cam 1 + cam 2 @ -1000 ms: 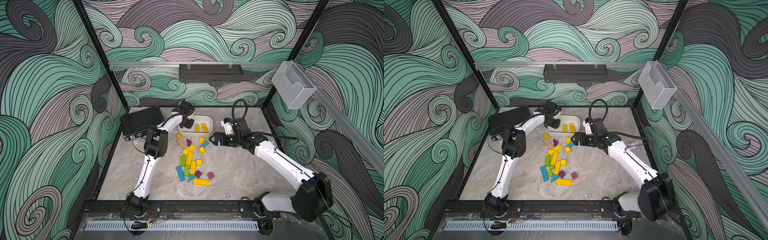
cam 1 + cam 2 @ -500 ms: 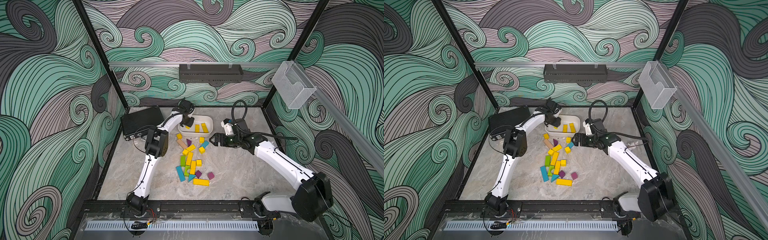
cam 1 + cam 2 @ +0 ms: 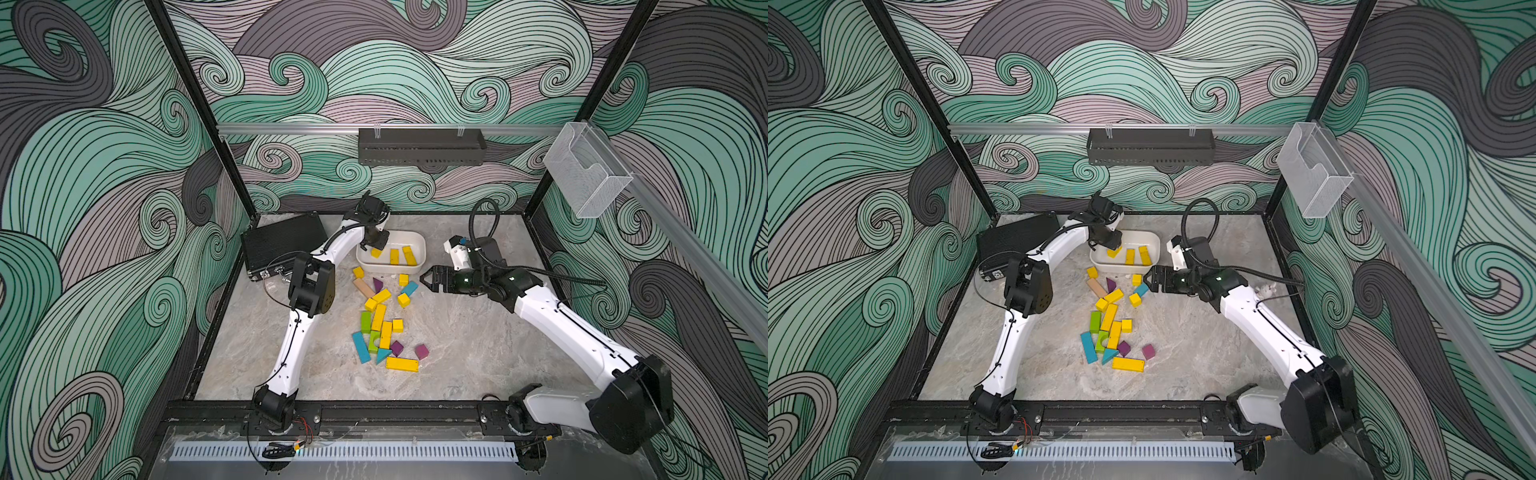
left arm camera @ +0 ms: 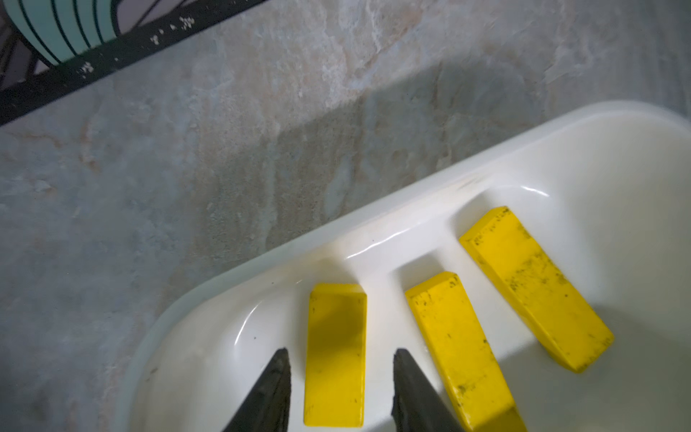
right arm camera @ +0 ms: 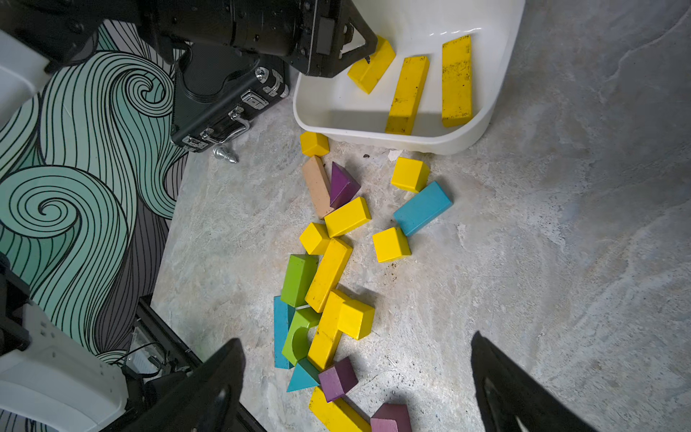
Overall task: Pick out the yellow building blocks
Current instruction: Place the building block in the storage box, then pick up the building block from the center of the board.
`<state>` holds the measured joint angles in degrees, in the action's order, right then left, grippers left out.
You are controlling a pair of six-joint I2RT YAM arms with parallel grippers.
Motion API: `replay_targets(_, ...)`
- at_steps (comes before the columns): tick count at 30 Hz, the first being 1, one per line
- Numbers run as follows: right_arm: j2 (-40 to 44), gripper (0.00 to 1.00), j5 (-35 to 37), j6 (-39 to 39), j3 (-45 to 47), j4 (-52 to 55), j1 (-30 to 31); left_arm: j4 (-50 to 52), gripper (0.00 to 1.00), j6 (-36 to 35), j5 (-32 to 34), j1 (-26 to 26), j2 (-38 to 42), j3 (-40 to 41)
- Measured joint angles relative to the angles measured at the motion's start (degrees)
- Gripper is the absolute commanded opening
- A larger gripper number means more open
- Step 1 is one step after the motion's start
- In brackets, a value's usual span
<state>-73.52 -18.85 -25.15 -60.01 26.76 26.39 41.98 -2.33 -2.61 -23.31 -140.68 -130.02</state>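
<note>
three yellow blocks [image 4: 458, 336] sat in white tub [image 3: 390, 270], one lying loose between left gripper [image 4: 340, 353] jaws, which were parted and not touching it. roughly nine more waited on table [image 3: 478, 332]. right gripper [image 5: 355, 338] hung spread wide, empty, near pile. maybe quarter done

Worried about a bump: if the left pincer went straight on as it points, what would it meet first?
Likely the yellow block lying in the white tub between the left pincer's open tips; the tips may reach the tub floor instead, depth unclear.
</note>
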Motion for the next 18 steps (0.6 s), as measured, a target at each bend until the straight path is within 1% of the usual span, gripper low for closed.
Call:
replay_targets(6, 1.77, 0.91, -1.64, -0.35, 1.99, 0.33, 0.00, -0.85, 0.46, 0.00, -0.15, 0.00, 7.63, 2.71)
replay_targets(12, 2.19, 0.92, -2.93, -0.44, 2.64, 1.36, -0.02, -1.38, 0.51, -0.07, -0.79, -0.22, 13.46, 3.89)
replay_targets(15, 2.19, 0.91, -3.52, -0.42, 2.69, 2.10, -0.02, -1.75, 0.52, -0.09, -1.49, -0.35, 16.50, 6.95)
replay_targets(17, 2.27, 0.89, -4.13, -0.42, 2.97, 2.64, -0.02, -2.43, 0.61, -0.17, -1.95, -0.46, 19.28, 10.82)
replay_targets(18, 2.38, 0.88, -4.39, -0.37, 3.19, 2.91, 0.00, -2.69, 0.61, 0.02, -2.14, -0.46, 20.59, 12.68)
